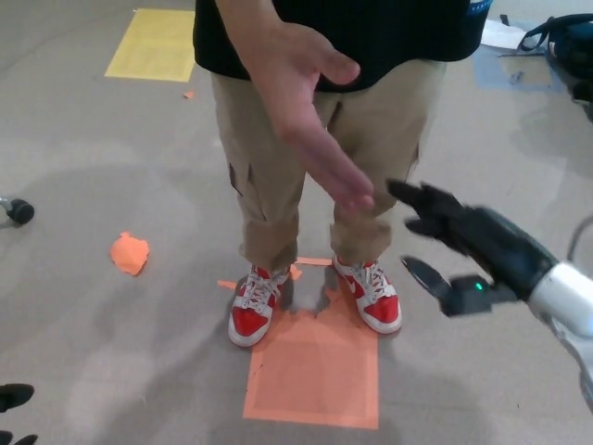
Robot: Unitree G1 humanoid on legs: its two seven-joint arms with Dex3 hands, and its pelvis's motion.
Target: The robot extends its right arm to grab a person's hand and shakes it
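A person in a black shirt and tan trousers stands before me, holding out a hand (306, 102) with the palm turned sideways and the fingers pointing down toward me. My right hand (459, 241) is raised at the right, open, with its fingers spread. Its tips reach to just right of the person's fingertips, and a small gap separates them. Only a dark tip of my left hand (13, 399) shows at the bottom left corner; its state cannot be made out.
The person's red and white shoes (315, 301) stand at the top edge of an orange floor square (315, 371). An orange scrap (130, 252) lies to the left, a yellow square (157, 42) farther back, and a dark bag (565, 42) at top right.
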